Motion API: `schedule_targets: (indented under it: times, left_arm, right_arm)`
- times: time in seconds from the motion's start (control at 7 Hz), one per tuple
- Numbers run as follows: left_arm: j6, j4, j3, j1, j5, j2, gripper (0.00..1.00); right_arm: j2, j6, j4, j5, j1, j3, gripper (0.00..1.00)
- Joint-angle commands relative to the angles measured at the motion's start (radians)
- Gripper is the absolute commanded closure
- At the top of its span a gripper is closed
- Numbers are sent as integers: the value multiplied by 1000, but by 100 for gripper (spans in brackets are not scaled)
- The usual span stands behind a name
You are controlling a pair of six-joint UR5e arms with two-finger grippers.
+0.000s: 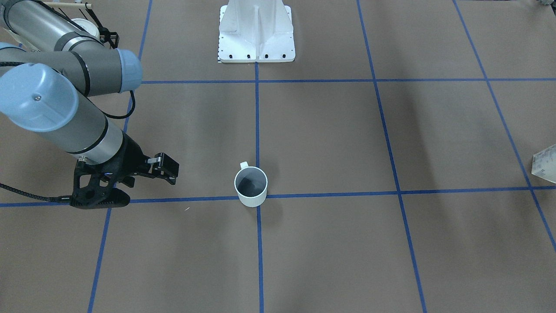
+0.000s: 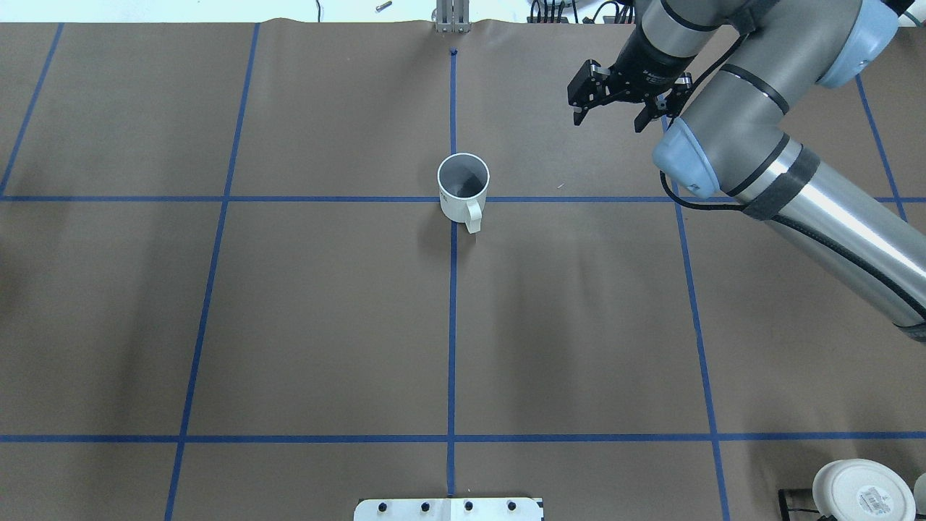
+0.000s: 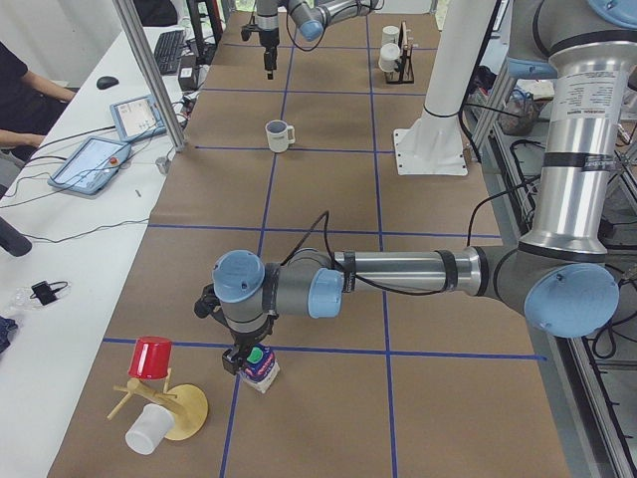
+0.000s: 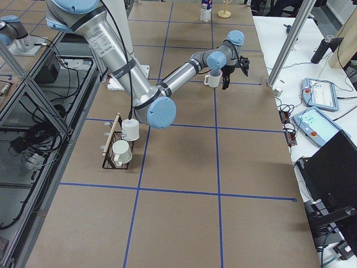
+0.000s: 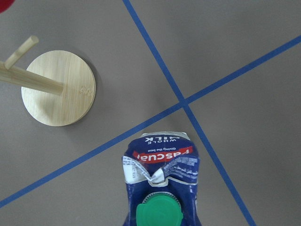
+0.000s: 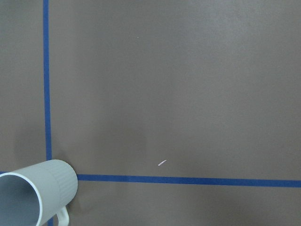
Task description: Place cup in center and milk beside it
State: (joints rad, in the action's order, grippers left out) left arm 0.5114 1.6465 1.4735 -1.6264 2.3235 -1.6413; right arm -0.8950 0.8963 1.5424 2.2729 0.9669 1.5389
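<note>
The cup (image 2: 463,189) stands upright on the brown counter (image 2: 325,318), right on the crossing of two blue tape lines (image 2: 452,325). Its open mouth faces up, its inside is dark, and its handle is turned toward the robot's side. The front-facing view shows it on the same crossing (image 1: 251,188), and the right wrist view catches only its rim, ribbed wall and part of its handle in the lower left corner (image 6: 37,193). The right pincer (image 2: 609,121) hangs off to the cup's right-hand side, clear of it. Its two fingers are spread apart with nothing between them, and the front-facing view shows it empty too (image 1: 168,169). The milk (image 3: 263,372) is well apart from the cup, near the counter's end on the robot's left. It stands upright just beside another tape crossing, close to a wooden mug tree (image 3: 179,410) that carries a red cup (image 3: 151,357) and a white cup (image 3: 147,429). From the left wrist view the carton (image 5: 160,169) is seen from above, its green cap (image 5: 159,214) at the bottom edge and the tree's round base (image 5: 59,88) nearby. The left pincer (image 3: 242,358) sits right at the top of the carton. I cannot tell whether its fingers are spread or closed on it, since only the side view shows them.
</note>
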Motion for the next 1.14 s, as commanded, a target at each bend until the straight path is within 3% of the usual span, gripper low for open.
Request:
schedule_targets:
  times: [0.0,1.0]
  left_arm:
    - [-20,-1,-27,2,-1,-23,2]
    - [-132,51,-82,10,4,-43,2]
  right_arm:
    - [-13,-2,1,5,7,10,0]
    - [-15,-2,1,4,10,10,0]
